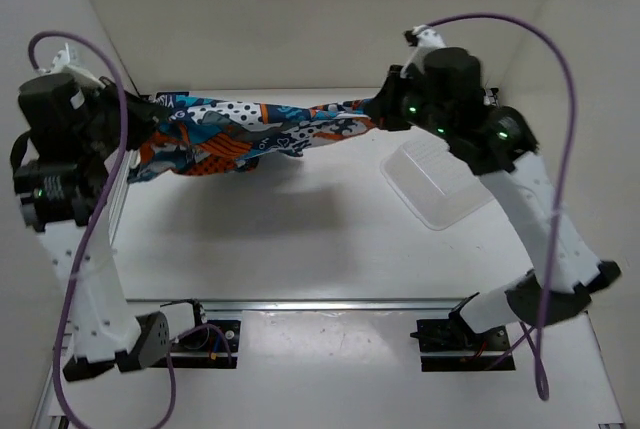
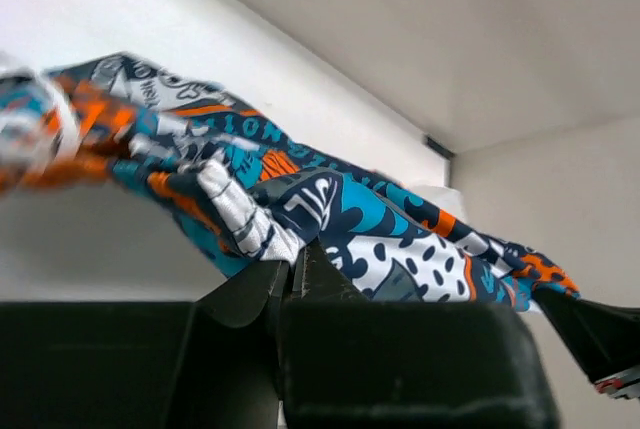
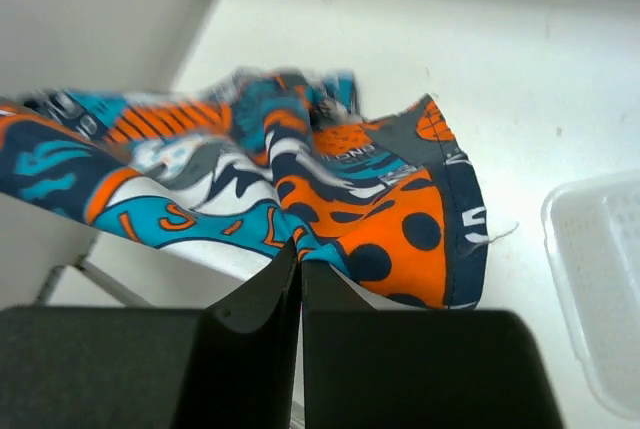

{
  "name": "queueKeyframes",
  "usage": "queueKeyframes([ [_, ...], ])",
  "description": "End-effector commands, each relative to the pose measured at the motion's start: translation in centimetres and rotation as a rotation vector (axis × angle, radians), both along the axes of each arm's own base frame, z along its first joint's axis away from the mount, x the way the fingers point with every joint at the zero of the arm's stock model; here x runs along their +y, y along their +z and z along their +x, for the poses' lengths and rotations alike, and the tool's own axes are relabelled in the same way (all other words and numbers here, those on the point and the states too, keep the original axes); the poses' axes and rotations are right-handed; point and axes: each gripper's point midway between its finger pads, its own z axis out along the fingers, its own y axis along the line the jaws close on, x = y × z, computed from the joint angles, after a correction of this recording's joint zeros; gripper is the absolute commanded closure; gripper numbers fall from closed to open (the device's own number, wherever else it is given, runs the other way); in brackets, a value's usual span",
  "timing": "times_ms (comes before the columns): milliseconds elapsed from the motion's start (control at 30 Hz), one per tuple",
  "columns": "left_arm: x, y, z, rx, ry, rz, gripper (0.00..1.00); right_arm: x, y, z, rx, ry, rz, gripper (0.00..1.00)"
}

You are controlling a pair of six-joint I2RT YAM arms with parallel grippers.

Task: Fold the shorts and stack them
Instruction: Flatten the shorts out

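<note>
Over the table (image 1: pixel 300 249), far side, the shorts (image 1: pixel 250 132) hang stretched between both raised arms, folds bunched and unreadable. The basket (image 1: pixel 440 189) sits partly hidden under the right arm. Left gripper (image 2: pixel 293 271) and right gripper (image 3: pixel 299 261) clamp the cloth's ends.

Top camera: high, behind arm bases, looks down and forward across counter (image 1: pixel 300 239) to back wall. Left wrist camera: tight behind left claw (image 2: pixel 295 257), aimed rightward, slightly down. Right wrist camera: tight behind right claw (image 3: pixel 299 254), aimed down, leftward. All three share shorts (image 1: pixel 250 129); top and right wrist share basket (image 1: pixel 435 184).
</note>
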Motion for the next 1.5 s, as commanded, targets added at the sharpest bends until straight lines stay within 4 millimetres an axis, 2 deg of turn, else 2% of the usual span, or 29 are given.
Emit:
queueKeyframes([
  [0,-1.0,4.2,-4.2,-0.142,-0.003,-0.013,0.89,-5.0,7.6,-4.9,-0.197,-0.003,0.033,1.00],
  [67,-1.5,6.2,-6.1,-0.201,-0.016,-0.006,0.89,-7.4,10.9,-7.6,-0.286,-0.012,0.073,1.00],
  [100,-1.8,8.6,-7.6,-0.270,-0.017,0.007,0.89,-8.2,12.1,-8.5,-0.311,-0.014,0.093,1.00],
  [133,-2.1,9.0,-8.8,-0.277,-0.028,0.005,0.89,-9.5,14.7,-10.2,-0.379,-0.019,0.146,1.00],
  [200,-3.2,11.2,-10.8,-0.346,-0.066,-0.003,0.89,-10.6,16.3,-11.7,-0.419,-0.020,0.166,1.00],
  [333,-4.8,11.9,-11.9,-0.368,-0.146,-0.044,0.89,-12.5,20.0,-14.0,-0.514,-0.028,0.241,1.00],
  [400,-5.2,12.0,-11.8,-0.373,-0.171,-0.058,0.89,-12.3,20.8,-13.6,-0.546,-0.025,0.230,1.00],
  [467,-4.8,10.6,-10.6,-0.325,-0.155,-0.068,0.89,-12.3,20.7,-12.1,-0.549,-0.069,0.198,1.00],
  [567,-3.8,7.2,-7.3,-0.220,-0.128,-0.069,0.89,-10.6,19.2,-8.5,-0.526,-0.097,0.108,1.00],
  [633,-3.0,5.0,-5.4,-0.161,-0.102,-0.066,0.89,-8.8,17.0,-4.9,-0.484,-0.115,0.021,1.00],
  [733,-1.6,0.1,-1.2,-0.048,-0.061,-0.068,0.89,-6.4,13.2,0.4,-0.413,-0.127,-0.092,1.00],
  [767,-1.1,-2.4,0.6,0.002,-0.054,-0.064,0.89,-4.9,10.7,3.0,-0.363,-0.118,-0.131,1.00],
  [833,-0.2,-6.2,3.6,0.098,-0.033,-0.063,0.89,-3.9,8.5,5.9,-0.330,-0.113,-0.163,1.00],
  [867,0.3,-8.8,5.0,0.153,-0.031,-0.054,0.89,-2.6,5.9,8.2,-0.280,-0.096,-0.193,1.00],
  [933,1.2,-11.4,7.4,0.215,-0.014,-0.031,0.89,-1.4,3.8,10.8,-0.253,-0.067,-0.190,1.00],
  [967,1.9,-14.2,9.5,0.285,-0.009,-0.025,0.89,-0.1,0.5,13.0,-0.198,-0.047,-0.216,1.00],
  [1000,2.3,-15.5,10.7,0.309,-0.001,-0.024,0.89,0.1,-0.1,14.2,-0.199,-0.039,-0.220,1.00],
  [1033,2.7,-18.1,12.5,0.373,0.005,-0.030,0.89,1.6,-3.1,16.2,-0.161,-0.020,-0.237,1.00],
  [1100,3.2,-19.7,14.6,0.407,0.013,-0.030,0.89,2.6,-5.7,18.2,-0.129,0.002,-0.240,1.00],
  [1133,3.7,-22.3,16.3,0.462,0.020,-0.033,0.89,2.9,-7.9,20.7,-0.115,-0.005,-0.242,1.00],
  [1167,4.4,-22.1,17.7,0.449,0.030,-0.033,0.89,3.1,-8.9,21.6,-0.100,-0.003,-0.233,1.00],
  [1200,4.6,-22.7,18.7,0.456,0.030,-0.034,0.89,3.9,-12.0,23.2,-0.061,0.015,-0.229,1.00],
  [1233,4.7,-23.3,19.7,0.465,0.029,-0.036,0.89,4.1,-12.4,24.3,-0.059,0.005,-0.198,1.00],
  [1267,5.9,-25.7,20.9,0.510,0.045,-0.066,0.89,3.4,-12.8,25.6,-0.059,-0.014,-0.174,1.00],
  [1300,5.6,-24.7,22.3,0.474,0.027,-0.089,0.89,3.4,-13.7,26.7,-0.055,-0.016,-0.150,1.00],
  [1333,6.2,-25.0,23.1,0.472,0.028,-0.099,0.89,3.4,-13.9,27.1,-0.050,-0.010,-0.122,1.00],
  [1367,6.2,-26.7,24.1,0.498,0.018,-0.112,0.89,2.8,-13.0,28.0,-0.068,-0.023,-0.074,1.00],
  [1400,6.2,-25.9,25.0,0.468,0.010,-0.112,0.89,3.6,-13.3,27.7,-0.055,0.019,-0.047,1.00],
  [1467,6.1,-26.2,25.5,0.472,-0.002,-0.121,0.89,3.2,-14.4,27.7,-0.032,0.041,-0.054,1.00],
])
